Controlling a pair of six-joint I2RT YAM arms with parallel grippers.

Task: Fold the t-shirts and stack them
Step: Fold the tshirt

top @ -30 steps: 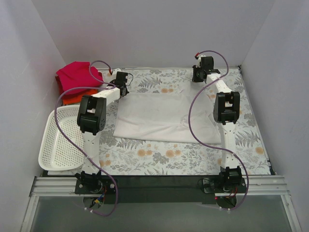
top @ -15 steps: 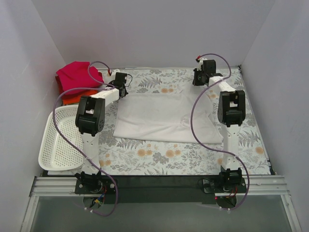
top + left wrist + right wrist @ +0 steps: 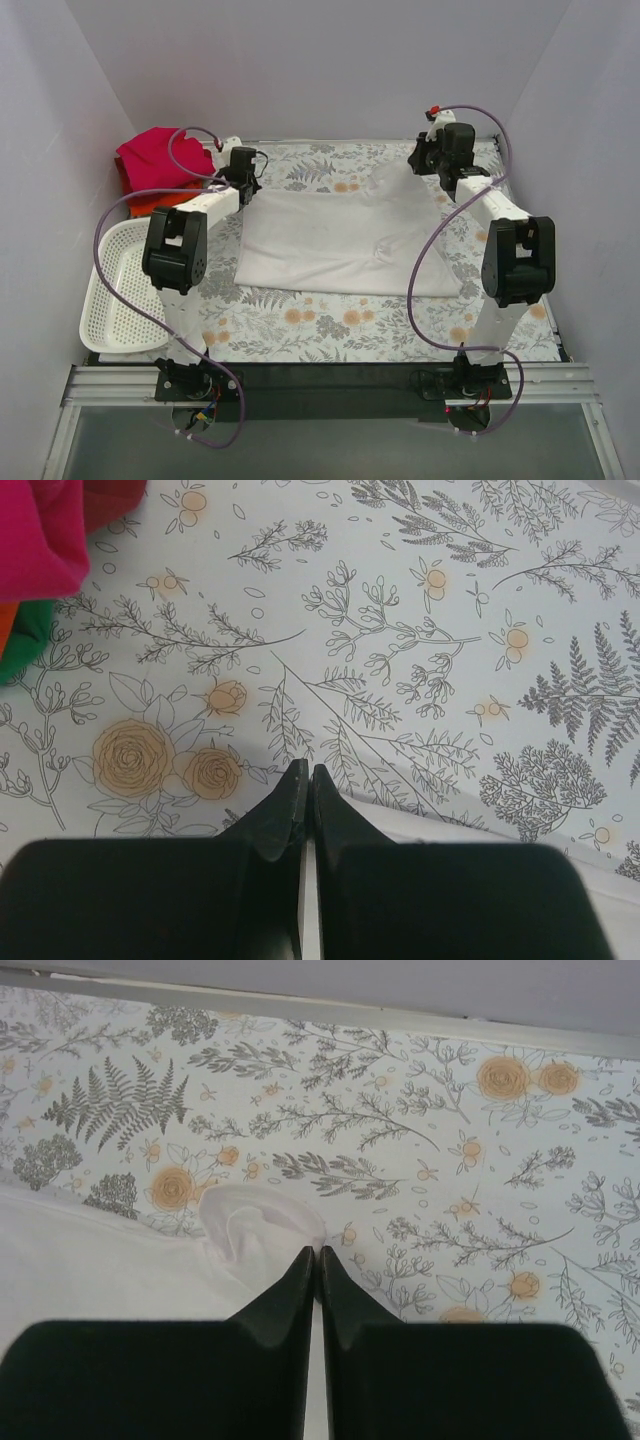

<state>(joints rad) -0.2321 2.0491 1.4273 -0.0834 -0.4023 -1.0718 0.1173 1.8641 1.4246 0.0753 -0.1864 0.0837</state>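
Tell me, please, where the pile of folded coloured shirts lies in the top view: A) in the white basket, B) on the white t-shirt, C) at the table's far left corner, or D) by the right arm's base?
C: the folded pile lies at the far left corner, beyond the basket and left of the white t-shirt.

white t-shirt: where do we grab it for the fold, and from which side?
Pinch the white t-shirt at its two far corners, coming down from above at the back edge. It lies spread flat on the table, so only edges offer a pinch; the far right corner is bunched at the shut right end effector.
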